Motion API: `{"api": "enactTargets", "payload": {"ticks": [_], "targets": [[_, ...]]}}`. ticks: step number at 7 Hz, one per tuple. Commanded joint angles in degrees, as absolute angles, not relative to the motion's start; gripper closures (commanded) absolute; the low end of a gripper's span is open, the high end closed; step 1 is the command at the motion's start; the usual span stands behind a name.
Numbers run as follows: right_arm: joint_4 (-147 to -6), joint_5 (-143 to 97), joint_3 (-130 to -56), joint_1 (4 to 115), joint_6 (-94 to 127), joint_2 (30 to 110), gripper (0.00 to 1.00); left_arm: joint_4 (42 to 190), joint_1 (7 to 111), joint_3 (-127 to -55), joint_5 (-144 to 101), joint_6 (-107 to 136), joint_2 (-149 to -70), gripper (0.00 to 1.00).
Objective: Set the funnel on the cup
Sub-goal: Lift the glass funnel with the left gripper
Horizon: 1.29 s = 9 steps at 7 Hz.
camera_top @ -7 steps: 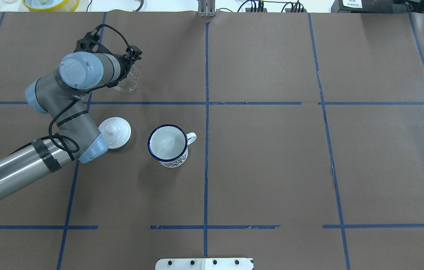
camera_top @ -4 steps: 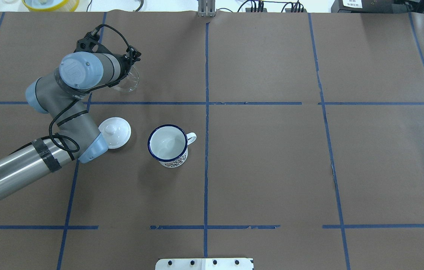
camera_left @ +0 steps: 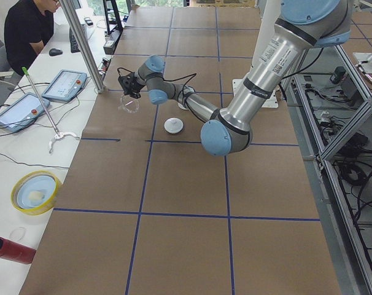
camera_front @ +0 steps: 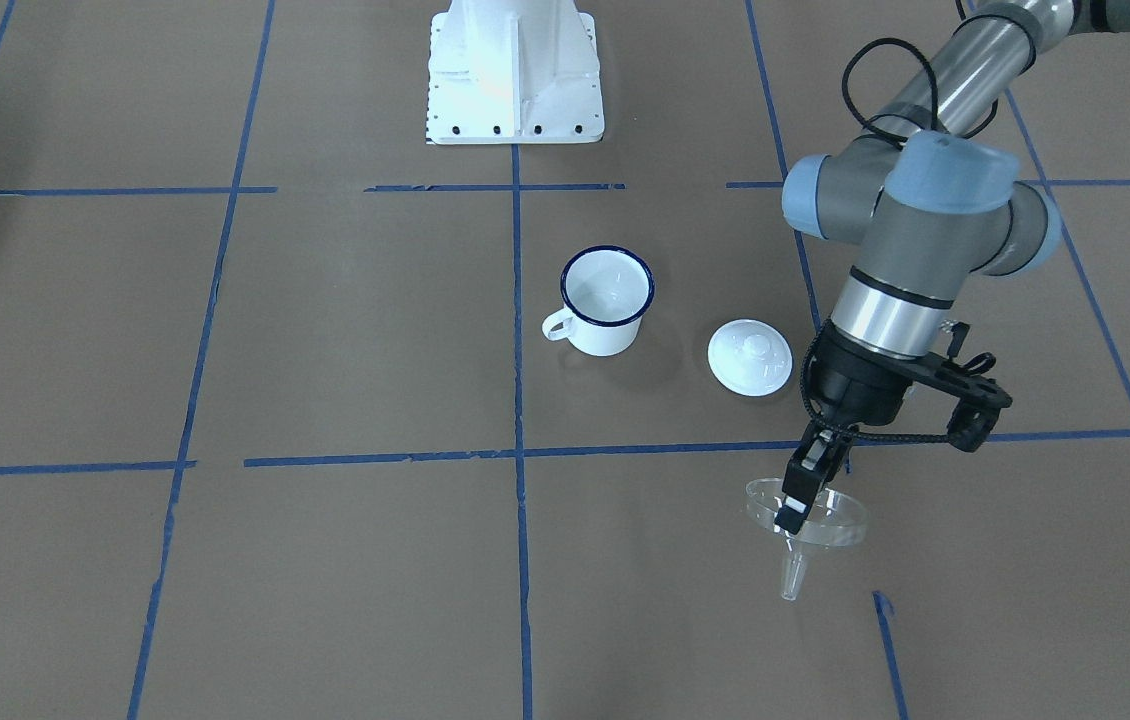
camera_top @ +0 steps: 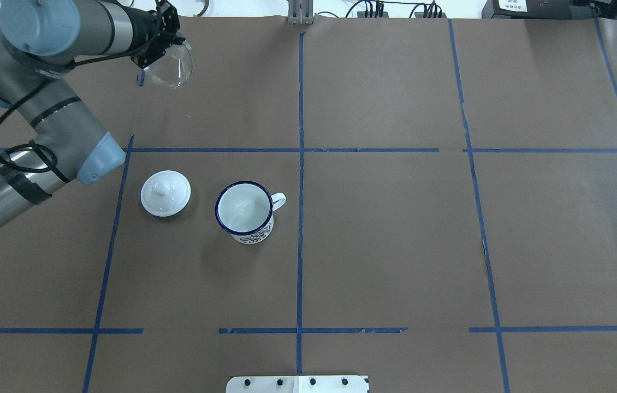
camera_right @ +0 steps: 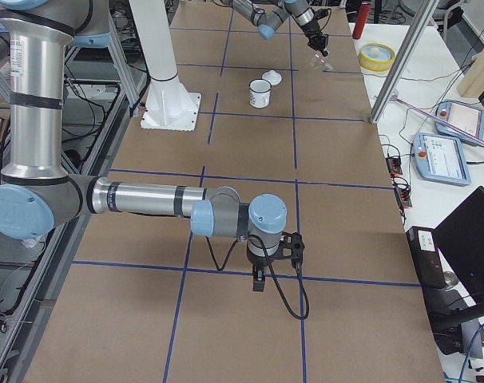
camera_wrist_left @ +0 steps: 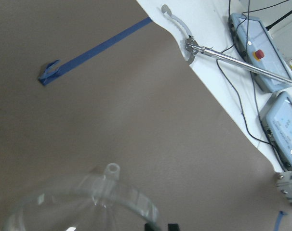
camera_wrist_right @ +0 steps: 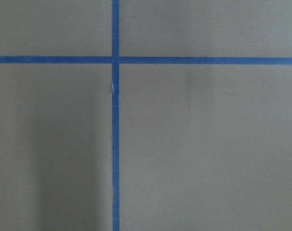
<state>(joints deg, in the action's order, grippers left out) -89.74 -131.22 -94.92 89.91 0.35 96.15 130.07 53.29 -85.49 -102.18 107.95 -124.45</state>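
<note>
Brown paper with blue tape lines covers the counter [camera_top: 396, 245]. Off to the side, the right end effector [camera_right: 258, 281] hangs low; it is wide open. Nearest the base stands the blue-rimmed white enamel cup [camera_top: 244, 211], near a round white knobbed lid [camera_top: 165, 192]. Farthest, the left end effector [camera_front: 791, 512] pinches the rim of the small clear funnel [camera_front: 830, 522], well apart from the cup.

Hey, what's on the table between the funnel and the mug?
Overhead view: only brown paper crossed by a blue tape line separates funnel and mug; the white lid sits aside.
</note>
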Motion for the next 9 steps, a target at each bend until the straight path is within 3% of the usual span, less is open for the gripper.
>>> {"api": "enactTargets", "payload": {"ticks": [1,3,5,9], "targets": [[-89.7,-131.2,-94.9,89.9,0.4,96.2,0.0,115.4,55.5,-98.8,-108.5,99.0,-122.2,1.0],[-89.7,-131.2,-94.9,89.9,0.4,96.2,0.0,97.6,55.3,-108.0,-108.7,88.5,-123.0,1.0],[-89.7,-131.2,-94.9,89.9,0.4,96.1,0.0,81.7,51.9,-111.3,-111.3,81.7,-128.0,1.0],[-89.7,-131.2,-94.9,89.9,0.4,96.2,0.0,66.0,34.4,-111.0,-105.6,76.0,-137.4,1.0]]}}
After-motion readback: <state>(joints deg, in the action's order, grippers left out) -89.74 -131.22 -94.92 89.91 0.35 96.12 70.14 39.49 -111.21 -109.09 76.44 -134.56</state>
